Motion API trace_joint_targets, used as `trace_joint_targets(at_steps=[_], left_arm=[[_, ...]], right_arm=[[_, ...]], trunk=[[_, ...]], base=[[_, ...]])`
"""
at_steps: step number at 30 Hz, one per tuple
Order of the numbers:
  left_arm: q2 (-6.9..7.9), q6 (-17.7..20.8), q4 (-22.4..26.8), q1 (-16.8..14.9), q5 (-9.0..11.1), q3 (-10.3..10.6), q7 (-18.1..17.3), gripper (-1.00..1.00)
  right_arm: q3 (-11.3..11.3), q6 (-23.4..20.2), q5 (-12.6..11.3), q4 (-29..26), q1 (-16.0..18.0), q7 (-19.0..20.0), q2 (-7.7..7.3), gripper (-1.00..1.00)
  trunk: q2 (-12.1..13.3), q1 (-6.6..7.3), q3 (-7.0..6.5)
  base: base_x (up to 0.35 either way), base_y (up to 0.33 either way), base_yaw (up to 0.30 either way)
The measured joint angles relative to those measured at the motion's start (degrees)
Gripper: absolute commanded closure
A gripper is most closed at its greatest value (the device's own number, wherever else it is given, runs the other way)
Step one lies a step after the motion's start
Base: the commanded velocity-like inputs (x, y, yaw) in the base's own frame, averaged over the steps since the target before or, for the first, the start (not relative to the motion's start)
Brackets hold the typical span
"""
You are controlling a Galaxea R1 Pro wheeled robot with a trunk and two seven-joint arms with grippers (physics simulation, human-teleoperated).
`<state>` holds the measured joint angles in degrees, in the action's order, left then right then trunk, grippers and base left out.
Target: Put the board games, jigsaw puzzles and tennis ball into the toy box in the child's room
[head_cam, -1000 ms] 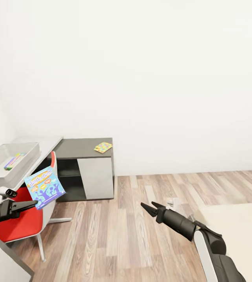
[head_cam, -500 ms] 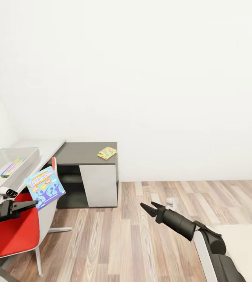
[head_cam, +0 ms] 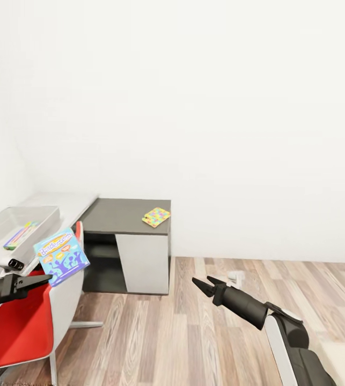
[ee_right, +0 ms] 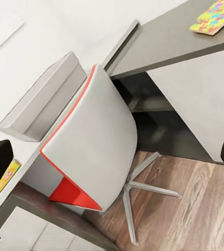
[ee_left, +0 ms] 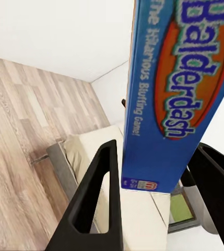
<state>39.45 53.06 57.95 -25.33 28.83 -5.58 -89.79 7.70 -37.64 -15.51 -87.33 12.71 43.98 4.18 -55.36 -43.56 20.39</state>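
The left end effector [head_cam: 42, 277] clamps the blue board game [head_cam: 61, 256] (upright), toy box [head_cam: 16, 225] at its 11 o'clock; the right end effector [head_cam: 205, 283] gapes wide.

The blue board game [ee_left: 182, 89] reads "Balderdash" and "The Hilarious Bluffing Game!"

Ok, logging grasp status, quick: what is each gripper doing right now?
Left gripper: shut on the flat blue Balderdash game box.
Right gripper: open, holding nothing.
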Motion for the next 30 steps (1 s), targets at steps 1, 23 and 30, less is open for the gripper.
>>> trace_joint_targets(at_steps=[1, 23, 30], left_arm=[[0.00, 0.00, -0.01, 0.00, 0.00, 0.00, 0.00, 1.00], [-0.18, 0.00, -0.03, -0.02, -0.01, 0.01, 0.00, 1.00], [-0.19, 0.00, -0.04, -0.03, -0.01, 0.04, -0.01, 1.00]], right_arm=[[-0.02, 0.00, 0.02, 0.00, 0.03, 0.00, 0.01, -1.00], [-0.06, 0.00, -0.06, -0.02, 0.08, 0.06, 0.03, -1.00], [-0.06, -0.03, -0.10, -0.08, 0.08, 0.05, -0.01, -1.00]], trunk=[[0.00, 0.00, 0.00], [0.00, 0.02, 0.00], [0.00, 0.02, 0.00]], base=[[0.048, 0.000, 0.286], [0.075, 0.016, 0.264], [0.307, 0.028, 0.019]])
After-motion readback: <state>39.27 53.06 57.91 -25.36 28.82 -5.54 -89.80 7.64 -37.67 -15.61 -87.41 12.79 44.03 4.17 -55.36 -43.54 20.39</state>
